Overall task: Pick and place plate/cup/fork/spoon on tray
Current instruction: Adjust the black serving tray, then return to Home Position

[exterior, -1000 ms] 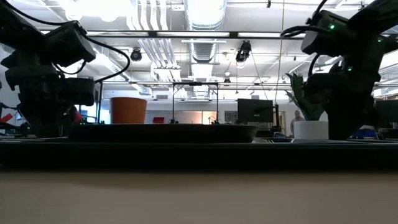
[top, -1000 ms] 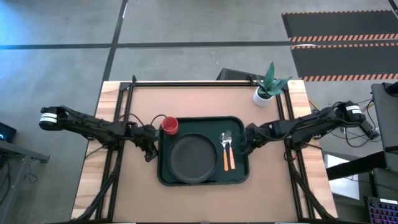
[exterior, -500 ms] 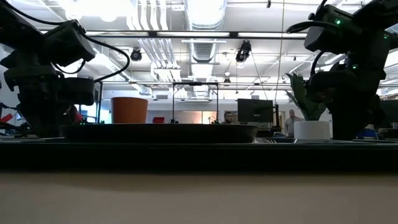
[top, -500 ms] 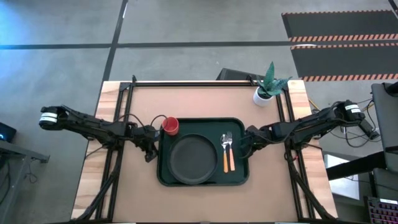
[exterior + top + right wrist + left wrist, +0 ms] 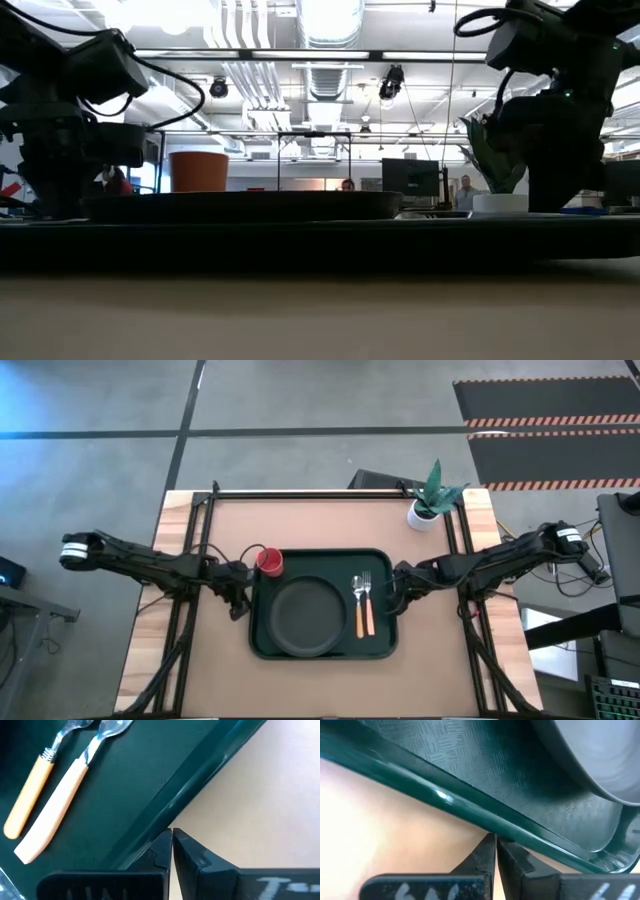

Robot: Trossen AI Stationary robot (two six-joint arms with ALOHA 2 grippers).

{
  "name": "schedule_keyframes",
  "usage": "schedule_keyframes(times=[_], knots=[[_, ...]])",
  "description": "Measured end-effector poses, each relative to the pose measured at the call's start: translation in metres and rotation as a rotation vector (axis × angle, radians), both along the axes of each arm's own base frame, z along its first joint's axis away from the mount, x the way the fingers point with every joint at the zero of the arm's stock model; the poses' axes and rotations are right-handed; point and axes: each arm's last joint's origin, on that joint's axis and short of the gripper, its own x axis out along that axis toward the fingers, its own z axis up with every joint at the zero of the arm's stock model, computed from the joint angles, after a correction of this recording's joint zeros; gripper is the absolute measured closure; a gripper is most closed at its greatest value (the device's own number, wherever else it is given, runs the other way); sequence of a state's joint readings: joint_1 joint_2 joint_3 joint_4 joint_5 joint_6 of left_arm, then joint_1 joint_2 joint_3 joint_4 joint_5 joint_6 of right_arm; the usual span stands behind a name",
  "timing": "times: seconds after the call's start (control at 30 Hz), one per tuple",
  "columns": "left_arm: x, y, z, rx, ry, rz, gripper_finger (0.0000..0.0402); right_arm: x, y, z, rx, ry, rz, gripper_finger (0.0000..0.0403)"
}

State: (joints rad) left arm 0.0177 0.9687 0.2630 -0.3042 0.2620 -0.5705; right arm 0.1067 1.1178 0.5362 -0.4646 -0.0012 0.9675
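Note:
The dark green tray point(image 5: 385, 560) sits mid-table and carries the dark plate point(image 5: 305, 616), the red cup point(image 5: 268, 562) in its far left corner, and the spoon point(image 5: 358, 600) and fork point(image 5: 367, 598) side by side at its right. My left gripper point(image 5: 245, 601) is shut at the tray's left rim. My right gripper point(image 5: 394, 594) is shut at its right rim. In the low view the tray point(image 5: 300, 240) is a dark band, with the plate point(image 5: 240, 205) and cup point(image 5: 198, 170) above it. My left gripper point(image 5: 496, 837) meets the outer lip of the tray's left rim point(image 5: 470, 812) with its closed fingertips, pointing steeply down from the table's left. How much of the lip lies between the tips is hidden by the rim. My right gripper point(image 5: 172, 831) meets the outer lip of the tray's right rim point(image 5: 175, 807) with its closed fingertips, pointing steeply down from the table's right, near the utensils' handles. The rim hides how much of the lip lies between the tips.
A white pot with a green plant point(image 5: 425, 510) stands at the table's far right corner. Black frame rails point(image 5: 330, 492) run along the far edge and down both sides. People show in the room beyond the table in the low view point(image 5: 462, 190).
Both grippers have gone up a little with the tray, which also shifts slightly toward the table's left. In the low view the plate, cup and tray sit higher than before. Plate, cup, fork and spoon keep their places on the tray.

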Motion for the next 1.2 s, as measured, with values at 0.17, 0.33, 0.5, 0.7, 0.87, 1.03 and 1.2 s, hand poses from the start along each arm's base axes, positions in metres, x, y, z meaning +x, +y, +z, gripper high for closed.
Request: schedule_keyframes(times=[0.17, 0.33, 0.5, 0.7, 0.87, 1.03, 1.2], knots=[[-0.005, 0.0, -0.002, -0.014, 0.053, 0.016, 0.0401, -0.005, -0.001, 0.005, -0.006, 0.056, -0.001, 0.0394], [-0.007, 0.0, -0.002, -0.022, 0.073, 0.019, 0.0401, -0.01, -0.001, 0.011, -0.007, 0.044, 0.001, 0.0394], [-0.008, 0.0, -0.002, -0.022, 0.073, 0.018, 0.0401, -0.016, -0.002, 0.014, -0.009, 0.061, 0.001, 0.0394], [-0.011, 0.0, 0.0, -0.023, 0.07, 0.016, 0.0401, -0.023, -0.003, 0.02, -0.026, 0.052, 0.008, 0.0394], [-0.012, -0.001, 0.008, -0.023, -0.001, 0.015, 0.0401, -0.024, -0.005, 0.033, -0.105, -0.033, 0.038, 0.0394], [-0.015, -0.001, 0.022, -0.021, -0.115, 0.008, 0.0401, -0.019, -0.007, 0.059, -0.224, -0.163, 0.107, 0.0394], [-0.017, -0.001, 0.051, 0.033, -0.311, -0.052, 0.0401, -0.012, -0.008, 0.095, -0.378, -0.348, 0.207, 0.0394]])
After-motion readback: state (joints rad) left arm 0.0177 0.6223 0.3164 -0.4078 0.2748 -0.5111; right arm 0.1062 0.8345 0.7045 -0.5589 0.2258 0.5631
